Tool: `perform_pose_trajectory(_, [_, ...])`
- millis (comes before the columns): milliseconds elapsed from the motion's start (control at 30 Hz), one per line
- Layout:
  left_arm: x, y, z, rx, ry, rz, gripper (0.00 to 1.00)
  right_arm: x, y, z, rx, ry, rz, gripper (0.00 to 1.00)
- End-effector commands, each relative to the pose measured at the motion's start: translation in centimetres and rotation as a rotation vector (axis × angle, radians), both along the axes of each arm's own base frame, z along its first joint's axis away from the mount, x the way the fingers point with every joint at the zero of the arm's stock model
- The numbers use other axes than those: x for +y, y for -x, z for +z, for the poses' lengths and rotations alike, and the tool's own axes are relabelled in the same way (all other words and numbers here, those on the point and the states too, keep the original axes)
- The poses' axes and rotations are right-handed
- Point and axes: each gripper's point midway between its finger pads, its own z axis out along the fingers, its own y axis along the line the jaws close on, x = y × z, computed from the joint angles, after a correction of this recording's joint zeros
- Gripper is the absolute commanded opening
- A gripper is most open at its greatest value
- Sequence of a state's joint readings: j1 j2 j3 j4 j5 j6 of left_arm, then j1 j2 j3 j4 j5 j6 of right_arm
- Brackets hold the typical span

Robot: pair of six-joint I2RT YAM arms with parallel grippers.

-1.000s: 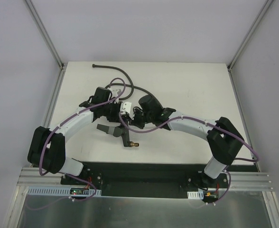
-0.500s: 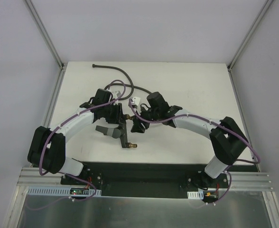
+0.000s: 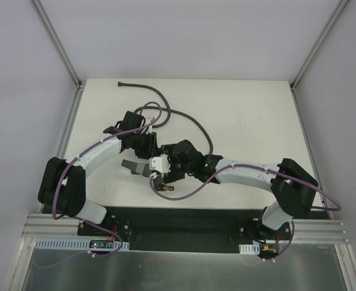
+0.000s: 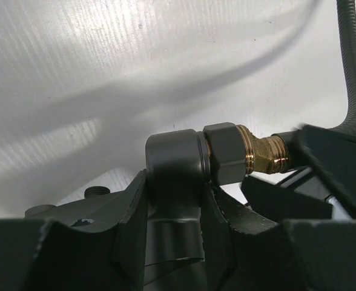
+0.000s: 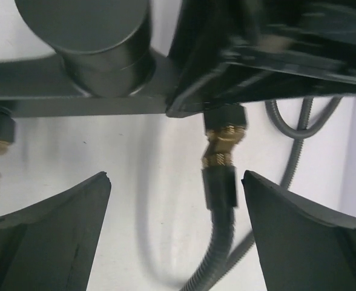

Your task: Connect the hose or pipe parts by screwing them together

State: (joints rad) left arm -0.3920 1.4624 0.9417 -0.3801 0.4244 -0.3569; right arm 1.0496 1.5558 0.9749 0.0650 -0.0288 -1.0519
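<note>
Brass ends (image 3: pixel 168 188) are glinting toward the table's near edge from above; at the left wrist the left gripper (image 4: pixel 173 206) is clamping the forked fitting (image 4: pixel 172 160); at the right wrist the right gripper (image 5: pixel 175 182) is gaping empty astride the hose (image 5: pixel 217 267), needing squaring on its nut (image 5: pixel 223 142).

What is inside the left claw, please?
The forked fitting, its grey stem clamped in the left claw; the stem's lower end is covered by the claw's body.

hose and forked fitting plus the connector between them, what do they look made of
hose: dull dark grey, finely ribbed, probably wound metal or ribbed plastic.
forked fitting: smooth matte grey, plastic or coated metal, can't tell which.
connector: shiny yellow-gold with threads, looks like brass.
</note>
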Motion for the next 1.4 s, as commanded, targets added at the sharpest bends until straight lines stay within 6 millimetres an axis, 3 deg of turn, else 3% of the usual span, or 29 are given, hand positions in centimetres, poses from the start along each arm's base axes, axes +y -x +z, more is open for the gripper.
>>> perform_pose_trajectory(0, [-1.9,-0.5,4.1,-0.032,0.115,-0.047,0.00,-1.2,-3.6,-0.4,-0.306,0.221,-0.041,0.90])
perform_pose_trajectory(67, [-1.9,-0.4,4.1,-0.027,0.112,-0.051,0.00,-0.9,-3.9,-0.7,-0.318,0.229,-0.043,0.82])
perform_pose_trajectory(100, [-1.9,-0.2,4.1,-0.022,0.114,-0.054,0.00,-0.9,-4.1,-0.8,-0.332,0.234,-0.049,0.71])
perform_pose_trajectory(167, [-2.0,-0.1,4.1,-0.016,0.127,-0.063,0.00,-0.5,-4.1,-1.0,-0.362,0.230,-0.037,0.59])
perform_pose_trajectory(200, [-2.1,0.0,4.1,-0.010,0.129,-0.067,0.00,-0.4,-4.1,-1.1,-0.369,0.227,-0.035,0.45])
perform_pose_trajectory(267, [-2.2,0.1,4.3,-0.007,0.137,-0.071,0.00,0.0,-3.8,-1.1,-0.368,0.209,-0.026,0.30])
perform_pose_trajectory(300, [-2.3,0.2,4.5,-0.008,0.147,-0.074,0.00,0.2,-3.6,-1.1,-0.357,0.197,-0.020,0.16])
perform_pose_trajectory(400, [-2.7,0.3,4.9,-0.015,0.174,-0.082,0.00,1.1,-2.7,-1.2,-0.257,0.125,-0.015,0.01])
perform_pose_trajectory(533, [-3.1,0.0,5.7,-0.055,0.210,-0.078,0.00,1.7,-1.6,-1.2,-0.045,0.009,-0.012,0.01])
perform_pose_trajectory(600, [-3.0,0.1,5.9,-0.072,0.221,-0.074,0.00,2.6,-0.1,-0.9,0.103,-0.088,0.026,0.01])
perform_pose_trajectory(833, [-3.0,-0.4,6.0,-0.138,0.230,-0.052,0.00,2.5,0.3,-0.6,0.266,-0.198,0.026,0.01])
perform_pose_trajectory(1167, [-2.6,-0.8,6.1,-0.253,0.206,-0.039,0.00,3.2,0.1,1.9,0.565,-0.423,0.028,0.01])
perform_pose_trajectory(1200, [-2.7,-0.8,6.3,-0.250,0.215,-0.044,0.00,2.9,-0.5,1.7,0.534,-0.413,-0.005,0.06])
perform_pose_trajectory(1300, [-2.9,-0.8,6.5,-0.234,0.217,-0.050,0.00,1.8,-2.0,0.5,0.343,-0.307,-0.080,0.35])
perform_pose_trajectory(1367, [-2.9,-0.6,6.3,-0.212,0.208,-0.056,0.00,1.9,-1.2,0.4,0.248,-0.246,-0.058,0.42])
